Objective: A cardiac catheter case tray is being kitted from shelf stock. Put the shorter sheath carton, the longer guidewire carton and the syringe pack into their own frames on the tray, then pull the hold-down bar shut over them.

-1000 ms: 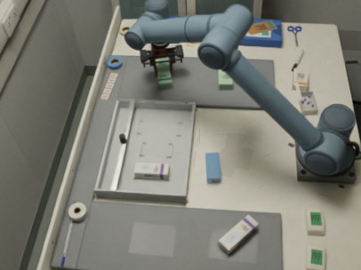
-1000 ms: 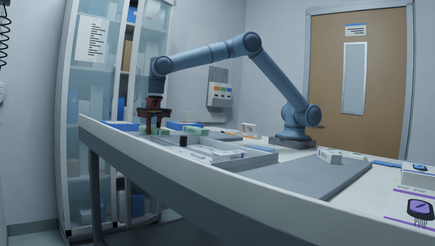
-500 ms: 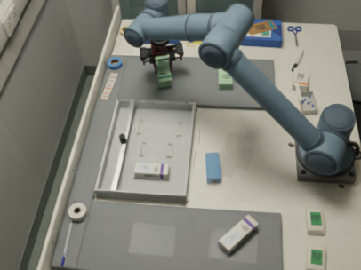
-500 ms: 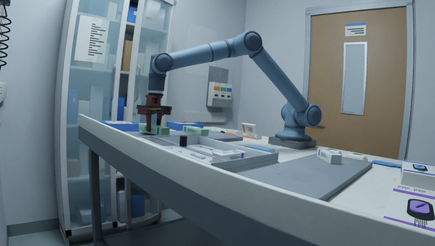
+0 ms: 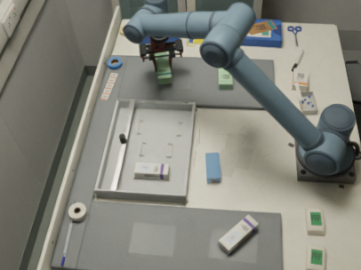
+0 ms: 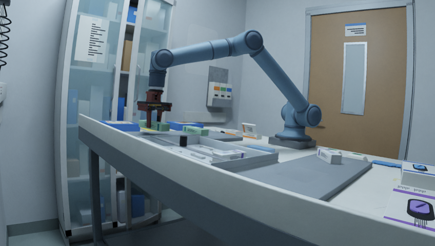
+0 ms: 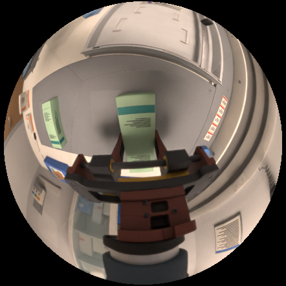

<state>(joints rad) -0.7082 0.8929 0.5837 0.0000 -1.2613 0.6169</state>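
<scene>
A long pale green carton [image 5: 163,67] [image 6: 154,125] [image 7: 137,129] with a teal band sits in the closed fingers of my gripper [image 5: 162,55] [image 6: 154,122] [image 7: 138,152], lifted slightly above the far grey mat. A second, shorter green carton [image 5: 225,78] [image 6: 195,130] [image 7: 53,123] lies flat on the same mat to the right. The grey tray [image 5: 148,150] [image 6: 210,149] sits nearer the front, with a white purple-striped pack [image 5: 152,171] [image 6: 230,154] in its near frame. The hold-down bar [image 5: 124,142] with its black knob [image 5: 122,138] [image 6: 183,140] stands at the tray's left side.
A blue box [image 5: 213,167] lies on the table right of the tray. Another white purple-striped carton [image 5: 238,234] [image 6: 329,155] rests on the near grey mat. A blue tape roll [image 5: 114,63], a white tape roll [image 5: 78,212], scissors [image 5: 294,32] and small packs lie around the edges.
</scene>
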